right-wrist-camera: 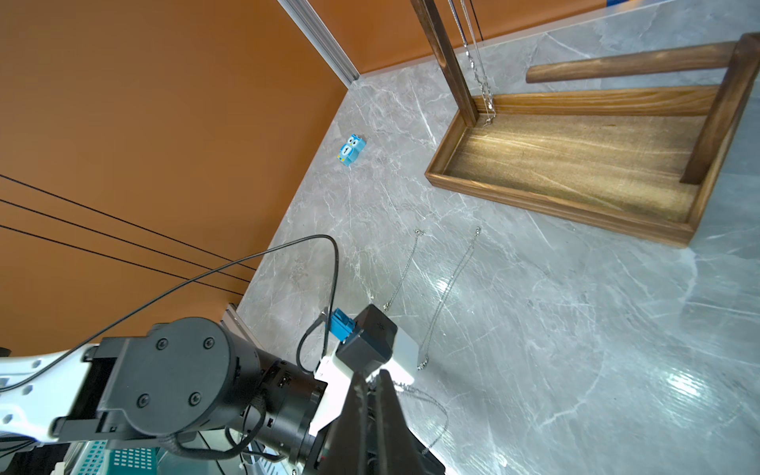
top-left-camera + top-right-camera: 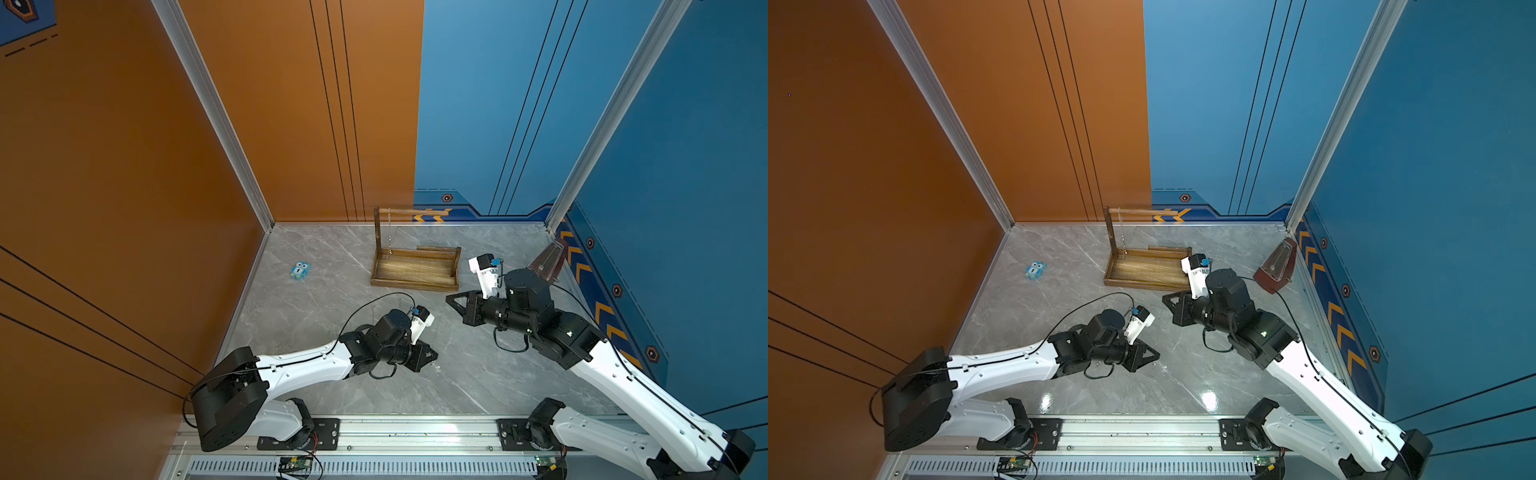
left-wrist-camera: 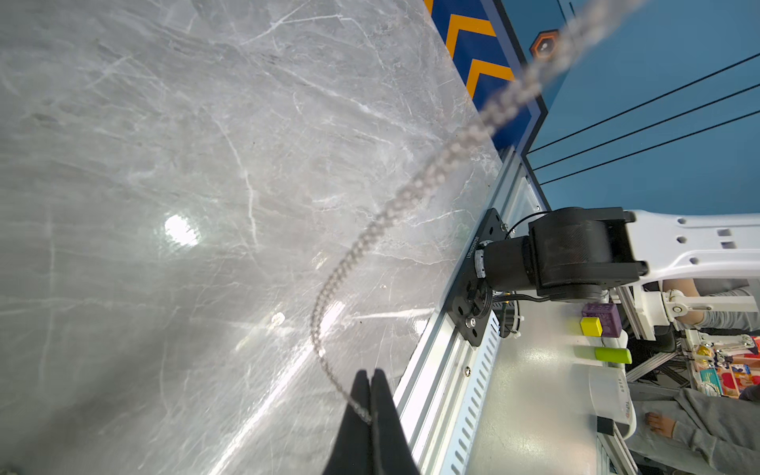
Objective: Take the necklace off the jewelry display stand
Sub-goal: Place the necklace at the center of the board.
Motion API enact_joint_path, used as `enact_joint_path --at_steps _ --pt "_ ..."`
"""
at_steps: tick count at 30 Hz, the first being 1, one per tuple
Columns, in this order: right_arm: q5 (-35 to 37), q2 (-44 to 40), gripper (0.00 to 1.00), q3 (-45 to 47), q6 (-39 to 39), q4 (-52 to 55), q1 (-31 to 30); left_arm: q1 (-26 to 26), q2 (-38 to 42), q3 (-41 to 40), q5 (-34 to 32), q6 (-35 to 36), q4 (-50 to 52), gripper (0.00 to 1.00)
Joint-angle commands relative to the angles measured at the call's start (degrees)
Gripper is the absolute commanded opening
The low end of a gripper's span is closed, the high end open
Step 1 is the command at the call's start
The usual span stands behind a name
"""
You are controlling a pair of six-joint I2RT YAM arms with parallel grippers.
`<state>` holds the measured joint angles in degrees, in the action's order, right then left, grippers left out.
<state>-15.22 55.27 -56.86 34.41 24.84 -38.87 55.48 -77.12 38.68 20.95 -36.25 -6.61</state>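
we see a grey, marble-veined floor [image 2: 316, 316] with bright glare spots [image 2: 1208, 401] from overhead light. an orange wall [image 2: 104, 166] faces a blue wall [image 2: 685, 166], and the back wall is half of each. aluminium corner posts [image 2: 216, 112] join the panels, and orange chevrons [image 2: 603, 309] line the blue skirting.

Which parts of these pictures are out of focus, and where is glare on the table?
Left wrist view: the thin silver necklace chain is sharp at the shut left gripper, blurred toward the lens; a glare spot lies on the grey marble tabletop. Right wrist view: glare patches on it. In a top view: a reflection near its front edge.
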Motion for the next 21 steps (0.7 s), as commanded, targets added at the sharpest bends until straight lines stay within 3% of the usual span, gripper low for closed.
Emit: enact_joint_path --at_steps 1,21 --pt "3.4 0.2 0.0 1.7 1.4 -2.4 -0.7 0.6 0.3 -2.1 -2.5 -3.8 -0.3 0.0" --pt "10.2 15.5 0.0 2.8 -1.5 -4.9 -1.0 0.5 -12.8 -0.9 -0.4 -11.2 -0.3 0.0"
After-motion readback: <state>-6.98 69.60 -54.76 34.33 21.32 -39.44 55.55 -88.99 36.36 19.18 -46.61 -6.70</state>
